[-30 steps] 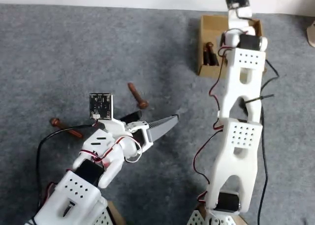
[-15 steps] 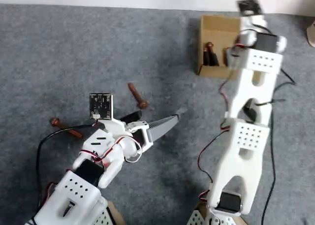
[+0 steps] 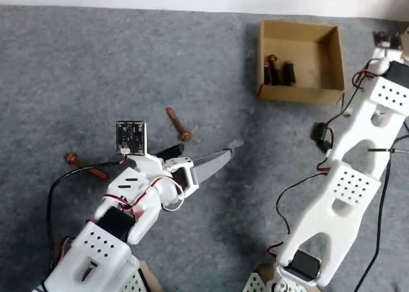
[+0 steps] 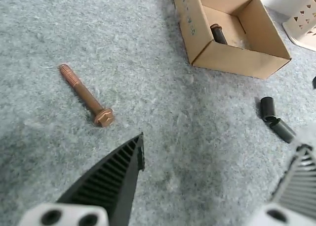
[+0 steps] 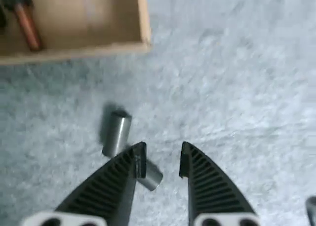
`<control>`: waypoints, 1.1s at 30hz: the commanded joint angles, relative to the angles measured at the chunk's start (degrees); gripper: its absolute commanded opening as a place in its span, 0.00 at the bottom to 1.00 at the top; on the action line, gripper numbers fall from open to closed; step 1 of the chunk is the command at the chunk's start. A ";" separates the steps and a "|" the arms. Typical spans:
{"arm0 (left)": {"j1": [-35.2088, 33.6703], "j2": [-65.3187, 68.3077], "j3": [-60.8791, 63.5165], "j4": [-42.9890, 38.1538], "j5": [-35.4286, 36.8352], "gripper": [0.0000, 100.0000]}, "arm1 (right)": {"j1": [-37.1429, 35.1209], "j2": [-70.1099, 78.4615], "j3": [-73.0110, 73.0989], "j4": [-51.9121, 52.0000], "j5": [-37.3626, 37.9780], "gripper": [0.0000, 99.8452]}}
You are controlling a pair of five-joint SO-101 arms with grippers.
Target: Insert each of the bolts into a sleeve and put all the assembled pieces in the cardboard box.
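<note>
From above, the grey tabletop (image 3: 96,62) carries two bolts. One bolt (image 3: 179,124) lies just ahead of the left hand (image 3: 203,156), off to one side. The second bolt (image 3: 85,166) lies behind that hand, beside its arm. The left hand is spread wide and holds nothing.

The left wrist view adds two sleeves, well ahead of the hand on the side away from the nearer bolt. One sleeve (image 4: 269,109) and the other sleeve (image 4: 282,129) lie end to end, just short of the cardboard box (image 4: 232,58).

The right wrist view shows the same pair close up. The right hand (image 5: 162,149) is narrowly parted and empty. One sleeve sits right against a fingertip, partly hidden by it, and the other lies just ahead, with the box beyond.

In the box, dark assembled pieces (image 3: 278,71) lie side by side, three as far as I can tell. A white basket (image 4: 301,18) stands past the box.
</note>
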 commanded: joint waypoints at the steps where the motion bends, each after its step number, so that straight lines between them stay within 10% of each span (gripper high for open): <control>1: -0.13 -0.66 -0.40 -1.41 0.00 0.42 | 0.04 -0.92 2.33 1.01 0.53 0.10; 33: -0.13 -0.66 -0.40 -1.41 0.00 0.42 | -6.99 13.23 7.25 -1.80 -14.42 0.10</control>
